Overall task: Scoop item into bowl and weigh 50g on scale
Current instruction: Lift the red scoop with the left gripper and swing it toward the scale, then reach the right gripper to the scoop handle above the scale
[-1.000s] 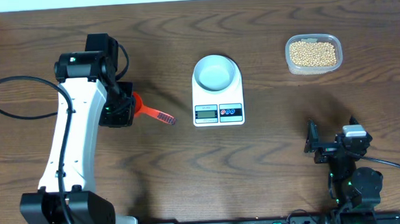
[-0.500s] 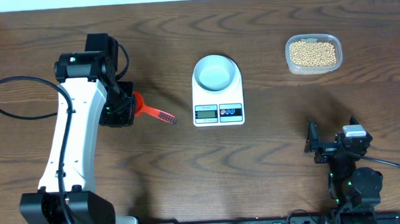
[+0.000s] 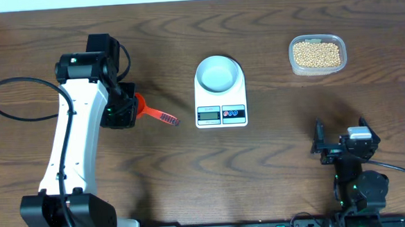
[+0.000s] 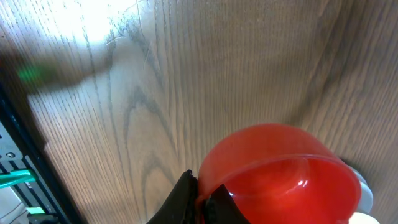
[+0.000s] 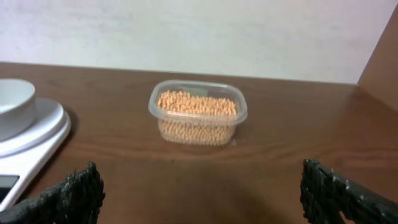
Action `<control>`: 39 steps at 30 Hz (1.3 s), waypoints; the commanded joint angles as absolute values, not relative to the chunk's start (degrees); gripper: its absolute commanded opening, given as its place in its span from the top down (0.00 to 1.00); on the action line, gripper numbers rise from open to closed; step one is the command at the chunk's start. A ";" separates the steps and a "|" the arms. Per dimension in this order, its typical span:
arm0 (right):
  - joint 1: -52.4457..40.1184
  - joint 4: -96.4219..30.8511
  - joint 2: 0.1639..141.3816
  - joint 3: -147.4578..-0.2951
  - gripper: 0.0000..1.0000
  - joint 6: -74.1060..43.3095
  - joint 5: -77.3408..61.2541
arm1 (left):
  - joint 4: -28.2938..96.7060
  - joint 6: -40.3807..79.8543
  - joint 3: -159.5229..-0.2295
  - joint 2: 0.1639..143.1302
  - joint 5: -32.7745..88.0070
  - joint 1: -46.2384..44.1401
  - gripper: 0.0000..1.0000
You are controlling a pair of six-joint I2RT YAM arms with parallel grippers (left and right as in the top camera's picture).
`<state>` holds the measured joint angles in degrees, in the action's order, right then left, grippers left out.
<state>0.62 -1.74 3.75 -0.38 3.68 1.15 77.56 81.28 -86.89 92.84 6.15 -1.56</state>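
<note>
The tan-yellow beans [image 3: 317,54] fill a clear tub at the back right; they also show in the right wrist view [image 5: 197,104]. The pale bowl [image 3: 218,74] stands empty on the white scale [image 3: 221,114] at the table's middle, and both show at the left of the right wrist view [image 5: 13,102] [image 5: 37,134]. My left gripper [image 3: 126,107] is left of the scale, shut on the rim of a red scoop [image 4: 280,168], whose handle [image 3: 162,117] points toward the scale. My right gripper [image 5: 202,193] is open and empty, raised near the front right [image 3: 339,142].
A black cable [image 3: 7,103] loops over the table at the far left. Bare wood lies between the scale and the tub, and between my right gripper and the tub. A pale wall [image 5: 199,31] rises behind the table.
My right gripper has shifted slightly to the right. My left gripper and the red scoop have not moved.
</note>
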 commanded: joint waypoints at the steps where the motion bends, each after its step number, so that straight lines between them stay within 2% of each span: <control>1: 0.34 -0.51 3.77 -0.32 0.01 2.24 -1.89 | 77.73 82.39 -87.99 92.05 6.46 -1.48 0.92; 9: 0.34 1.89 3.77 -0.36 0.01 -18.52 -10.02 | 77.73 82.39 -87.99 92.05 6.46 -1.48 0.92; 23: 0.34 2.13 7.01 -9.67 0.01 -31.27 -20.18 | 77.73 83.15 -87.99 92.05 6.52 -1.48 0.93; 27: 0.34 2.11 14.04 -14.39 0.01 -35.40 -24.18 | 77.73 84.79 -87.99 92.05 8.01 -1.48 0.93; 35: 0.32 3.05 38.09 -25.96 0.01 -38.98 -39.24 | 77.30 88.77 -87.99 92.05 11.70 -1.48 0.93; 39: 0.27 15.22 48.88 -27.75 0.01 -45.43 -43.05 | 76.62 90.37 -87.99 92.05 15.38 -1.48 0.93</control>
<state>0.62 10.48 44.21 -26.20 -39.29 -37.17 76.86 87.77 -86.91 92.84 12.05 -1.58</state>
